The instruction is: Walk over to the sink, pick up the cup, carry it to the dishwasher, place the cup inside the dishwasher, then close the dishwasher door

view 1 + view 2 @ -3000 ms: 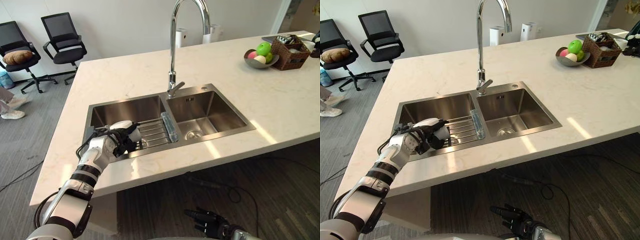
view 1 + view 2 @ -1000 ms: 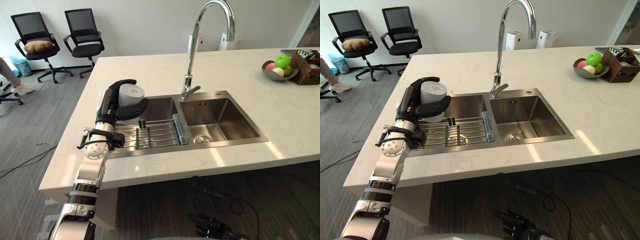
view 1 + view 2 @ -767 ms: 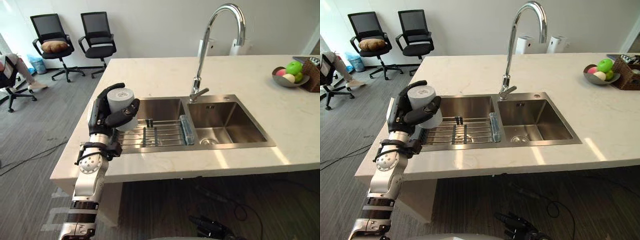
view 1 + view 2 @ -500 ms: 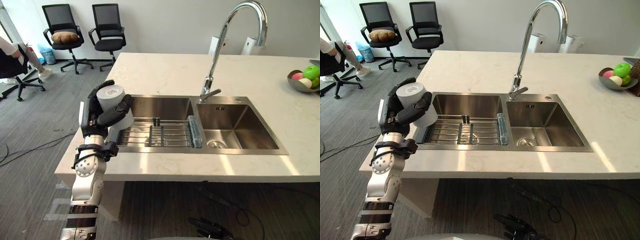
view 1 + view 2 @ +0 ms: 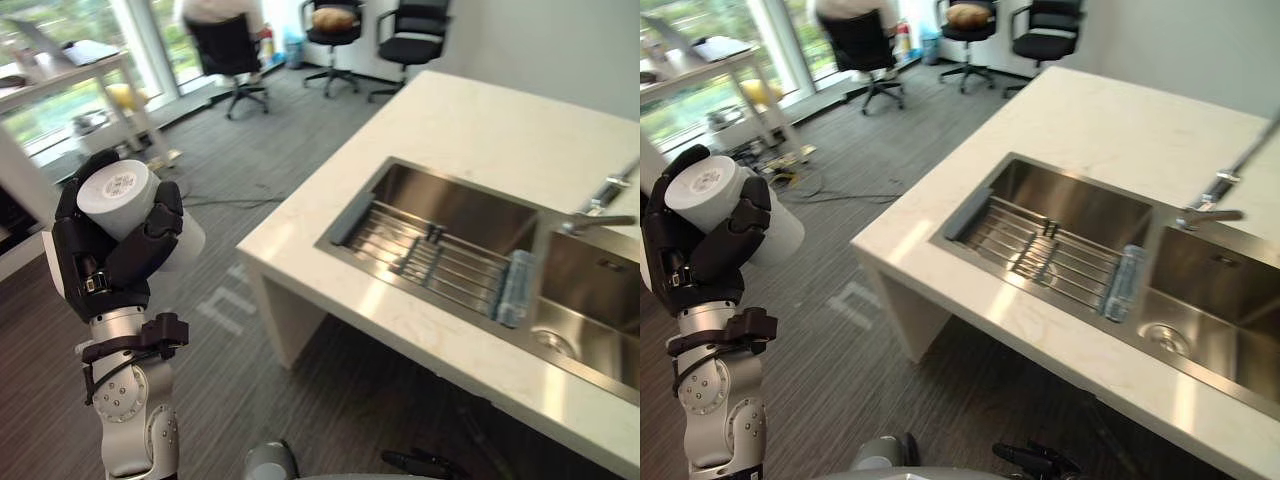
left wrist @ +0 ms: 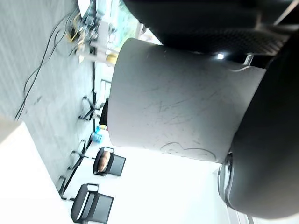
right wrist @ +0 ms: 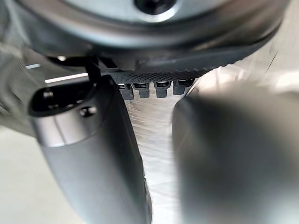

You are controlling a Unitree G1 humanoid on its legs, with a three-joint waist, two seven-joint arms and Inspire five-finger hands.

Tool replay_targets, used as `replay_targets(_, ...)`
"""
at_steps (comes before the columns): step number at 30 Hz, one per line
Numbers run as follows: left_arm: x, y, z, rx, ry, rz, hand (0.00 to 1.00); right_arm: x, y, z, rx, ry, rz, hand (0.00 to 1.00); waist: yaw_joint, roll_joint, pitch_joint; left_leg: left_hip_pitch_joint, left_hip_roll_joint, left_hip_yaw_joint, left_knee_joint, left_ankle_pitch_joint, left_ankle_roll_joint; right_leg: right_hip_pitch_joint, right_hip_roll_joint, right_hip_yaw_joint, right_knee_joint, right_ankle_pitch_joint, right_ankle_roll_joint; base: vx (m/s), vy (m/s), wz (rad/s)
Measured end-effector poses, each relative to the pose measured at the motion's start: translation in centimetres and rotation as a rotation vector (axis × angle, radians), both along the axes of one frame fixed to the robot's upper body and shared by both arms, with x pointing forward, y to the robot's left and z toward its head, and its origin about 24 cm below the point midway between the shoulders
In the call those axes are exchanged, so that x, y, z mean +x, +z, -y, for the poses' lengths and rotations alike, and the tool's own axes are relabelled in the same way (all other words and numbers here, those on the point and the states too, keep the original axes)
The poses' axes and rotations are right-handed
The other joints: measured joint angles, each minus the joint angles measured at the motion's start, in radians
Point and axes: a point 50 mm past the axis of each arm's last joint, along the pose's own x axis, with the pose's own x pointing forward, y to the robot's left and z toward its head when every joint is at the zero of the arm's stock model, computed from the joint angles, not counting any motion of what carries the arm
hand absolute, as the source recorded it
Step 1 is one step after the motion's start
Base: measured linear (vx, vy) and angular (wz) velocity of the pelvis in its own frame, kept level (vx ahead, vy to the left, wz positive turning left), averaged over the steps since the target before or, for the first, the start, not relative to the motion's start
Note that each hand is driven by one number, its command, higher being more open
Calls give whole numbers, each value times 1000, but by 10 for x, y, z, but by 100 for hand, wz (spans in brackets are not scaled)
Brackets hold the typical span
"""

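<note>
A pale grey cup point(image 5: 118, 195) sits tilted in my left hand point(image 5: 100, 270), whose dark fingers and thumb are curled round its body. The hand is raised over the grey floor, well to the left of the counter corner. In the left wrist view the cup point(image 6: 177, 107) shows from very close, with the thumb point(image 6: 266, 154) wrapped across it. The steel double sink point(image 5: 450, 215) lies in the white counter point(image 5: 470, 120) at the right, a wire rack point(image 5: 430, 255) in its left basin. My right hand point(image 5: 1035, 458) hangs low by the bottom edge.
The counter's corner point(image 5: 255, 255) juts toward me, with open floor to its left. A person on a black chair point(image 5: 225, 30) sits at the back, beside other office chairs point(image 5: 410, 25). A desk point(image 5: 60, 75) with clutter stands at the far left.
My left hand lifted the cup out of the sink and carried it off the counter to the left. The camera has swung left, so the sink now lies at the right.
</note>
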Motion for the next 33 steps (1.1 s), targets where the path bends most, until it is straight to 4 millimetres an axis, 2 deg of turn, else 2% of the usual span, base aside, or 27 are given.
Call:
replay_targets(2, 4, 6, 12, 13, -73, 35, 0, -8, 2, 9, -30, -6, -8, 100, -18, 38, -26, 70, 101, 92, 10, 68, 26, 0, -33, -82, 76, -20, -29, 82, 171, 174)
replay_targets(3, 11, 9, 26, 4, -140, 60, 0, -11, 7, 23, -90, -16, 3, 100, -36, 60, -35, 94, 119, 157, -21, 141, 58, -14, -150, -105, 286, -65, -77, 30, 396, 248)
replay_targets(4, 15, 6, 33, -31, -164, 59, 0, -11, 13, 35, -144, -19, 30, 100, -71, 61, -43, 105, 66, 214, -84, 147, 84, -75, -260, -117, 524, -92, -48, -24, 375, 214)
replay_targets(5, 16, 7, 33, -44, -159, 73, 0, -4, 13, 36, -147, -29, 51, 100, -78, 76, -48, 109, 59, 208, -162, 138, 91, -116, -208, -104, 502, -122, -5, -143, 333, 166)
replay_targets(6, 22, 25, 27, -19, -135, 172, 0, 18, 11, 18, -104, -38, 110, 100, -77, 67, -40, 125, 53, 252, -242, 82, 23, -206, -10, -104, 188, -100, -16, -137, 153, 126)
replay_targets(7, 25, 37, 26, 23, -139, 221, 0, 25, 9, 3, -70, -24, 137, 100, -85, 3, -29, 137, 21, 285, -244, 31, -45, -228, 12, -145, 26, 17, -76, -124, 104, 144)
replay_targets(8, 28, 36, 27, 16, -143, 232, 0, 30, 10, 0, -66, -13, 150, 100, -110, 23, -13, 155, 34, 284, -252, -11, -117, -198, 14, -167, 44, 59, -80, -159, 183, 131)
replay_targets(9, 29, 24, 31, 8, -164, 172, 0, 34, 9, -2, -63, -2, 138, 100, -107, 42, -9, 186, 4, 298, -335, -32, -176, -186, -16, -218, 93, 36, -91, -176, 275, 128)
replay_targets(11, 27, 8, 39, -8, -200, 80, 0, 38, 10, -2, -86, 24, 137, 100, -111, 56, -6, 199, -80, 266, -436, -10, -213, -167, -95, -267, 156, 37, -73, -152, 279, 121)
replay_targets(12, 31, 3, 51, -24, -252, 56, 0, 35, 15, 13, -127, 8, 150, 100, -112, 91, -7, 175, -81, 207, -440, 28, -226, -176, -155, -171, 265, 37, -75, -151, 318, 182)
replay_targets(13, 35, -3, 59, -22, -307, 27, 0, 34, 18, 21, -143, -50, 175, 100, -112, 86, -3, 163, -123, 114, -442, 28, -211, -213, -211, 69, 370, 50, -97, -179, 370, 207)
replay_targets(14, 37, -6, 63, -21, -330, 16, 0, 29, 19, 24, -147, -84, 178, 100, -117, 83, -4, 157, -143, 56, -452, 32, -190, -246, -219, 211, 404, 54, -110, -142, 217, 248)
replay_targets(15, 38, -14, 65, -34, -370, 7, 0, 21, 17, 21, -127, -157, 177, 100, -130, 92, -40, 92, -151, -65, -448, 30, -158, -306, -131, 565, 372, 2, -40, -41, 46, 231)
replay_targets(17, 44, -14, 65, -39, -404, 24, 0, 20, 12, 9, -79, -200, 173, 100, -143, 78, -27, 30, -181, -240, -461, 52, -113, -288, 60, 946, 242, -57, 47, 19, -85, 288)
replay_targets(18, 48, -13, 63, -44, -404, 27, 0, 18, 7, -4, -37, -209, 150, 100, -139, 60, -8, 26, -219, -326, -484, 60, -85, -281, 116, 1039, 176, -56, 51, 12, -85, 258)
replay_targets(19, 48, -13, 61, -42, -402, 28, 0, 17, 5, -12, -14, -211, 140, 100, -138, 44, 0, 27, -243, -365, -486, 60, -77, -276, 124, 1059, 133, -49, 54, 99, -33, 253)
replay_targets(21, 43, -7, 65, -45, -423, 55, 0, 14, 4, -15, 2, -232, 118, 100, -123, 45, 2, 14, -254, -383, -393, 16, -117, -223, 109, 1006, 131, -20, 89, 175, 23, 148)
replay_targets(22, 41, 0, 67, -36, -434, 86, 0, 18, 4, -15, 1, -221, 124, 100, -117, 46, 2, 14, -247, -382, -382, -12, -95, -223, 108, 998, 155, -30, 94, 141, 50, 10)
replay_targets(24, 38, 20, 80, -2, -506, 180, 0, 33, 10, -20, 17, -203, 170, 100, -121, 37, 29, 85, -233, -402, -410, -43, -66, -354, 138, 969, 450, -83, 114, 90, 11, 3)
replay_targets(26, 39, 25, 91, 32, -565, 197, 0, 35, 12, -25, 34, -204, 178, 100, -131, 32, 26, 128, -224, -408, -416, -58, -89, -403, 186, 968, 414, -94, 109, 118, -24, 21)
replay_targets(27, 37, 28, 100, 80, -613, 216, 0, 27, 10, -32, 47, -184, 159, 100, -144, -12, 11, 148, -248, -422, -386, -90, -112, -432, 195, 973, 328, -26, 99, 211, -49, 34)
replay_targets(28, 35, 31, 103, 103, -631, 233, 0, 22, 10, -35, 57, -189, 151, 100, -146, -26, 15, 152, -257, -439, -353, -117, -117, -433, 192, 978, 311, 54, 55, 241, -69, 58)
replay_targets(29, 32, 33, 109, 114, -654, 248, 0, 17, 10, -34, 67, -240, 158, 100, -154, -20, 16, 144, -247, -470, -291, -160, -127, -423, 187, 950, 339, 61, -3, 287, -77, 76)
replay_targets(30, 30, 34, 115, 118, -677, 264, 0, 17, 12, -29, 59, -257, 177, 100, -166, 16, 3, 105, -225, -508, -237, -180, -152, -430, 187, 911, 363, 36, 0, 328, -57, 89)
replay_targets(31, 28, 40, 118, 135, -698, 299, 0, 23, 13, -29, 68, -243, 202, 100, -166, 18, 12, 97, -223, -522, -206, -187, -162, -435, 176, 889, 391, 9, -2, 266, -30, 61)
replay_targets(32, 18, 59, 119, 116, -725, 391, 0, 13, 18, -37, 101, -278, 241, 100, -136, -4, -56, 141, -203, -484, -174, -251, -128, -392, 173, 876, 434, -34, -4, 106, -3, 25)
replay_targets(33, 18, 59, 119, 116, -725, 391, 0, 13, 18, -37, 101, -278, 241, 100, -136, -4, -56, 141, -203, -484, -174, -251, -128, -392, 173, 876, 434, -34, -4, 0, 0, 0)
